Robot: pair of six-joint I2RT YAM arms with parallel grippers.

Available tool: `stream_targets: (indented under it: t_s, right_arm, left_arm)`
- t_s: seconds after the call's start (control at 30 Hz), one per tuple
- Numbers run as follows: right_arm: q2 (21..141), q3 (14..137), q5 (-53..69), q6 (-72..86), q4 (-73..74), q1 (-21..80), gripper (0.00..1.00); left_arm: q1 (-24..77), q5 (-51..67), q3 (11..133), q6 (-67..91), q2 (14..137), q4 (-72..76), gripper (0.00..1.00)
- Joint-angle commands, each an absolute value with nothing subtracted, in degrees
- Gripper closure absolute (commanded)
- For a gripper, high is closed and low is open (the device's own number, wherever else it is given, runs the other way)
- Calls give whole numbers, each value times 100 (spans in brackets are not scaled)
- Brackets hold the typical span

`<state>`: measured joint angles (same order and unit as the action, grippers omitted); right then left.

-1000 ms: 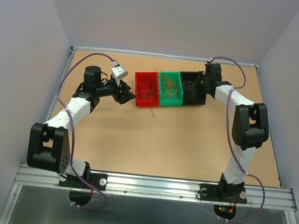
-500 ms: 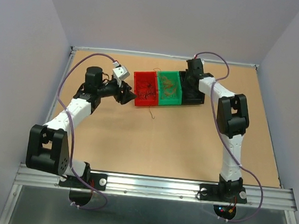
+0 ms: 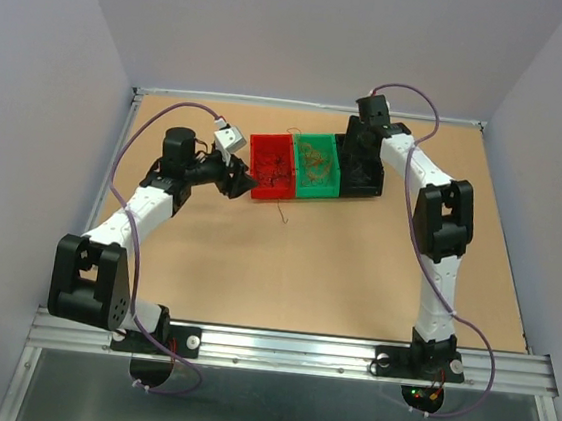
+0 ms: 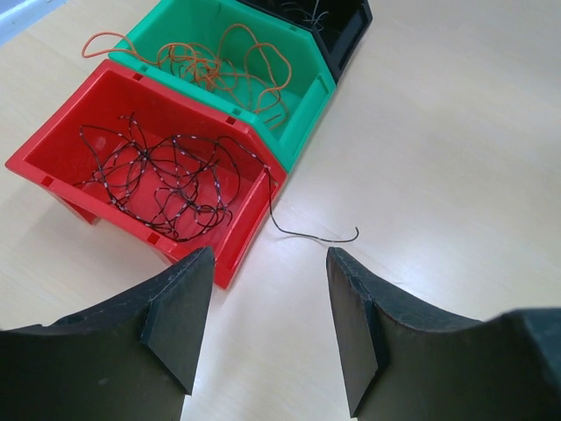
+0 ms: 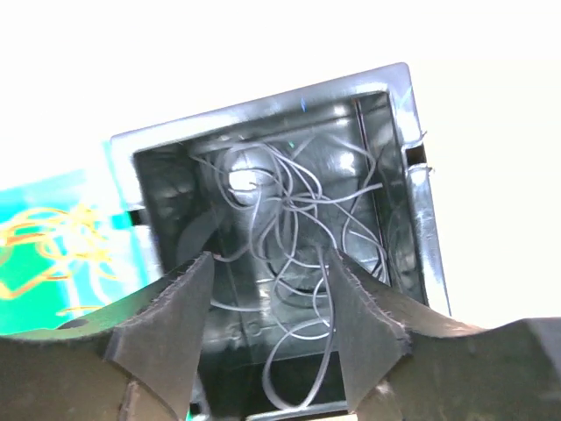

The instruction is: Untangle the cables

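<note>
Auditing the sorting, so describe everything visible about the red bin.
The red bin is an open-topped tray of glossy plastic with slanted walls and small notches in its rim. It sits upright on the tan table, at the left end of a row, its side against the green bin. A loose tangle of dark speckled wire lies inside; one strand trails over a corner onto the table.

White-and-black arms (image 3: 132,211), purple cables (image 3: 405,87)

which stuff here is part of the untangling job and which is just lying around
Job: dark wire, orange wire, grey wire, red bin, green bin, black bin.
Just there: purple arm cables, table.
</note>
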<state>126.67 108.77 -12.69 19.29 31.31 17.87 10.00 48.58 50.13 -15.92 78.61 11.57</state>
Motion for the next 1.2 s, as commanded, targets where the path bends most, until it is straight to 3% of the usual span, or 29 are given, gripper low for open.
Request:
stream_targets:
  t_s: [0.0,0.27,0.47,0.57,0.6,0.63,0.83,1.0,1.17]
  right_arm:
    - [12288,11268,-1336,1934,3480,1793,38]
    - [11867,11075,-1327,1864,3480,1793,36]
    - [11190,10163,-968,1889,3297,1802,33]
    - [10304,9064,-660,1951,2656,1924,22]
    - [9805,8748,-468,2003,2263,2055,8]
    - [9495,8093,-422,2039,2094,2135,1]
    - [7439,6024,-290,2057,900,2593,0]
    - [5224,3914,-325,2232,-409,2593,0]
    - [3737,2595,-228,2548,-1308,2593,0]
  left_arm:
    - [1072,4843,5036,-1644,7770,1301,35]
    - [1099,4808,5027,-1679,7770,1301,35]
    - [1099,4755,4992,-1723,7673,1301,35]
    - [1099,4676,4931,-1696,7541,1353,31]
    - [1090,4641,4922,-1679,7506,1362,29]
    - [1090,4554,4896,-1644,7393,1362,23]
    - [941,4316,4588,-1425,6663,1538,1]
    - [704,4483,4386,-1266,5785,1371,1]
    - [598,3660,3510,-890,4318,1493,1]
